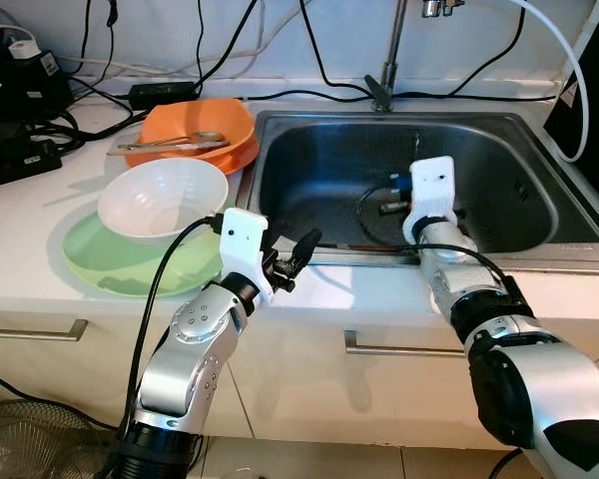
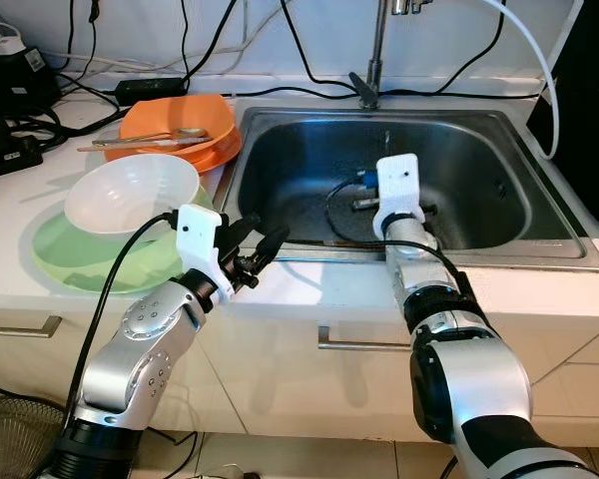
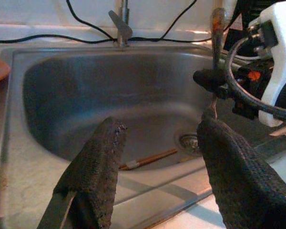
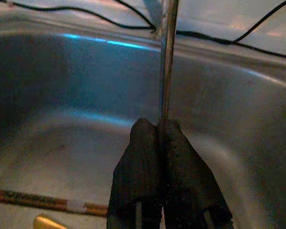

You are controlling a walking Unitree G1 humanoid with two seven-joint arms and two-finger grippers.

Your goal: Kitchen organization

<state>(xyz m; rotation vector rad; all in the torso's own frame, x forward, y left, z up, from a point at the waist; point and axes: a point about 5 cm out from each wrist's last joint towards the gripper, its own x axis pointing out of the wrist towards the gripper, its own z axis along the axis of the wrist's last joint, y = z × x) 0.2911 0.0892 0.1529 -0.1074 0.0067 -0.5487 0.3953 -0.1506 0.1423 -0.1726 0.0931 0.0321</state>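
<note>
— Head pair? Looked forward and down from above the counter edge, onto the sink (image 1: 404, 180) and the worktop (image 1: 40, 200) at its left. Nearly identical coverage, shifted slightly sideways between the two eyes.

— And the left wrist? Sat low by the sink's front rim, facing across the basin toward the tap base (image 3: 120, 29), along the left gripper (image 3: 157, 157), fingers apart. Caught the right gripper (image 3: 210, 81) at one side.

— Right wrist? Above the basin, close, facing the back wall along the right gripper's pressed-together fingers (image 4: 145, 157).

— Shared ground? Basin floor with a chopstick (image 3: 148, 160), seen from both wrists.
</note>
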